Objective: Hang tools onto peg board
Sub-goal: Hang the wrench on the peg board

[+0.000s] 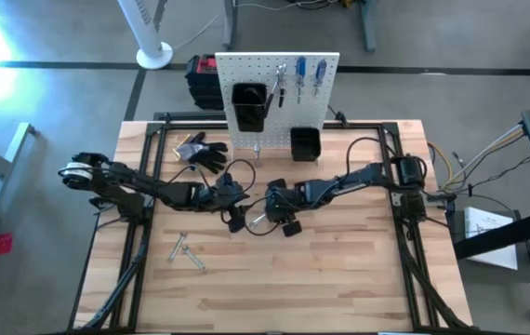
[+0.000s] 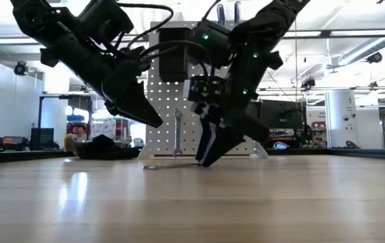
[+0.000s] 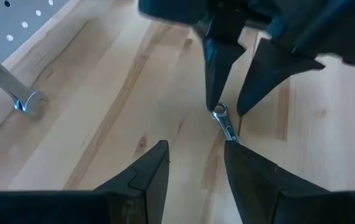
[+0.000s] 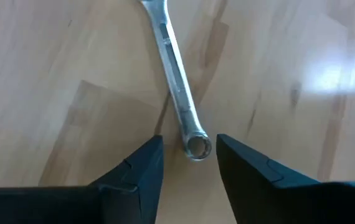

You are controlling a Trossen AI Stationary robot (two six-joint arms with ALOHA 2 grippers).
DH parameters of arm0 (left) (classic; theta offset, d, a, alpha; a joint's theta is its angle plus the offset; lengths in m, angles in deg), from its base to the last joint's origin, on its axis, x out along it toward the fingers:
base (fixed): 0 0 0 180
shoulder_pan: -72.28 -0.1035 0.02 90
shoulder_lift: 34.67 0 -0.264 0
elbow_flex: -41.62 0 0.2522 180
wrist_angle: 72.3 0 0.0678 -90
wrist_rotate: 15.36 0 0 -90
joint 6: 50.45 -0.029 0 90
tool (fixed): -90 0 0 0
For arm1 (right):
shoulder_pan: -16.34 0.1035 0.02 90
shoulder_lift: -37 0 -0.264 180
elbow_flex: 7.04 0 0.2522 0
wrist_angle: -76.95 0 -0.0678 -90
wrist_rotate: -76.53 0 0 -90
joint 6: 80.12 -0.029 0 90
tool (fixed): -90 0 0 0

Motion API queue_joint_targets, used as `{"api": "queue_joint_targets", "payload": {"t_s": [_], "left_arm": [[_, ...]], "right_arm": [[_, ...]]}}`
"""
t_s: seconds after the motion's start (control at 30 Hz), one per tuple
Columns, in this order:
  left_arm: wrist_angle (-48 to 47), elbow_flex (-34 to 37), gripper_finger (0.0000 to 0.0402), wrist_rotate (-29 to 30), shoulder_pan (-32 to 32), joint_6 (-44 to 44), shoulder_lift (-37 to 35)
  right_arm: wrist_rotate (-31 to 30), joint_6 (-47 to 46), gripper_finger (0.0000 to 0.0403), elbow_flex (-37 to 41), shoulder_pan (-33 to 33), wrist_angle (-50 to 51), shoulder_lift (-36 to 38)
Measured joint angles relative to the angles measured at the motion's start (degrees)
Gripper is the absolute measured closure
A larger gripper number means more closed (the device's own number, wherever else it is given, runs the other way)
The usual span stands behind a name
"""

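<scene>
A slim silver wrench lies flat on the wooden table in front of the white peg board. My right gripper points steeply down, open. Its fingers stand on either side of the wrench's ring end, just above the table, without touching it. My left gripper hovers open, higher up, over the wrench's other end. A second wrench hangs low on the board. Blue-handled screwdrivers and other tools hang on the board.
Two black bins are fixed to the board. Black gloves lie at the board's left. Loose silver tools lie near the table's left front. The two arms meet closely at the table's middle; the near half has free room.
</scene>
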Motion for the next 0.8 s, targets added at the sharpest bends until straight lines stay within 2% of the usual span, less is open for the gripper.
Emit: {"api": "queue_joint_targets", "payload": {"t_s": [0.2,0.43,0.6,0.8], "left_arm": [[-1.2,-0.1,0.0258,0.0,0.0,1.7,0.0],[-9.1,-3.4,0.0258,0.0,0.0,2.4,0.0],[-15.7,-6.5,0.0258,0.0,0.0,1.9,0.0],[-16.0,-6.1,0.0258,0.0,0.0,0.7,0.0]], "right_arm": [[6.9,0.4,0.0282,-3.2,-2.5,3.8,-2.8],[10.1,2.4,0.0341,-5.4,-4.0,7.0,-5.3],[9.1,1.7,0.0395,-5.3,-4.0,6.4,-4.6],[7.6,0.1,0.0402,-4.7,-4.1,8.3,-1.5]]}}
